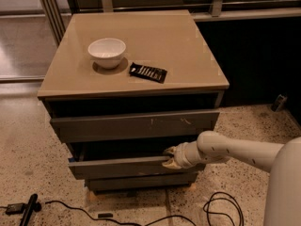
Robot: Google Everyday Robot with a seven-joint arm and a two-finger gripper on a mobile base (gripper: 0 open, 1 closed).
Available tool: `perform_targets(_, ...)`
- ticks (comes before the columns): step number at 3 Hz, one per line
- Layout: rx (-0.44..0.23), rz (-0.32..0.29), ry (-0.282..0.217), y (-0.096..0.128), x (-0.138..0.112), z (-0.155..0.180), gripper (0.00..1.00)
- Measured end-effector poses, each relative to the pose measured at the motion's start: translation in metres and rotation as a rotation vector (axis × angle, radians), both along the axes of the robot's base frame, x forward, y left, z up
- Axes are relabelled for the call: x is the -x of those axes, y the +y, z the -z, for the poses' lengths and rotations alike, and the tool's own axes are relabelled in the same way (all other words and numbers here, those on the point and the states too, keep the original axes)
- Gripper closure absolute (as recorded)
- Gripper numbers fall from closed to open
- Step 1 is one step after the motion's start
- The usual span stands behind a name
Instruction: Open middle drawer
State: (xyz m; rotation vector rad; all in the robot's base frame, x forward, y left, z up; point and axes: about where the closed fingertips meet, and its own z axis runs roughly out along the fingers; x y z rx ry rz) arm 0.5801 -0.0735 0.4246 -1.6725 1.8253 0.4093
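Floor [28, 140]: pale speckled stone, running round a low cabinet that stands in the middle of the room.
Background: dark panelling on the far right, glass and metal rails on the far left.
Cabinet top [188, 46]: smooth beige slab, wider than the drawers beneath it.
White bowl [107, 52]: upright on the left half of the top.
Dark packet [148, 72]: lying flat just right of the bowl and a little nearer, apart from it.
Top drawer [117, 126]: the widest grey face, with pale scratch marks towards its right.
Middle drawer [117, 167]: plain dark grey face without a handle, below the top drawer, with a dark gap showing above its upper edge.
Bottom drawer [141, 181]: the narrowest grey face, lowest of the three.
Arm [235, 149]: white and tubular, reaching in from the near right.
Gripper [170, 157]: at the upper edge of the middle drawer, on the right part of its face, touching it.
Grip: the pincer is clamped on the edge.
Cables [221, 208]: black loops on the floor at the near right, more trailing along the near left.
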Motion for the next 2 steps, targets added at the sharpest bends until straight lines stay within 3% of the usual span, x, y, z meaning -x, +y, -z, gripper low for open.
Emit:
perform_targets(1,0.000,0.000,0.000,0.000,0.000,-0.003,1.00)
perform_targets(2,-0.006,0.020,0.005,-0.004,0.022,-0.001,1.00)
